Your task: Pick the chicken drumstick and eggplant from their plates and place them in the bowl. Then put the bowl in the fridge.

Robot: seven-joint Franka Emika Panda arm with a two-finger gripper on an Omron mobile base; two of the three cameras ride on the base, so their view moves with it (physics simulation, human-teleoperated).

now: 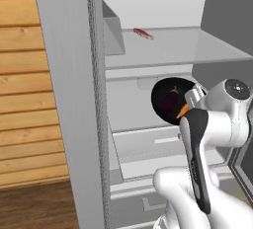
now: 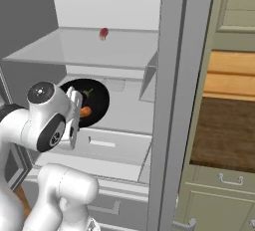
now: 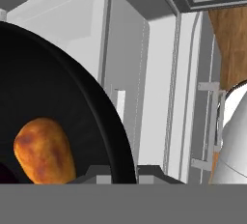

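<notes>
The fingers (image 3: pixel 123 172) pinch the bowl (image 1: pixel 165 102) rim, holding the chicken drumstick (image 3: pixel 44 150) and eggplant (image 1: pixel 171 99) inside the fridge (image 1: pixel 74 99); the bowl should stay level until it rests on a shelf.

red food strip (image 1: pixel 144 33): lying flat | wooden wall panels (image 1: pixel 22 85): leftward | green cabinets (image 2: pixel 229 195): rightward

Tool (image 1: pixel 190 99) clamps black bowl (image 1: pixel 167 95) rim inside open fridge (image 1: pixel 74 99); eggplant (image 1: pixel 170 100), drumstick (image 1: pixel 183 110) inside bowl.

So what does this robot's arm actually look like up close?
The arm is glossy white, built of rounded, chunky segments, with a black band along one link and dark round caps at the joints. Its hand ends in two small dark finger tips.
</notes>
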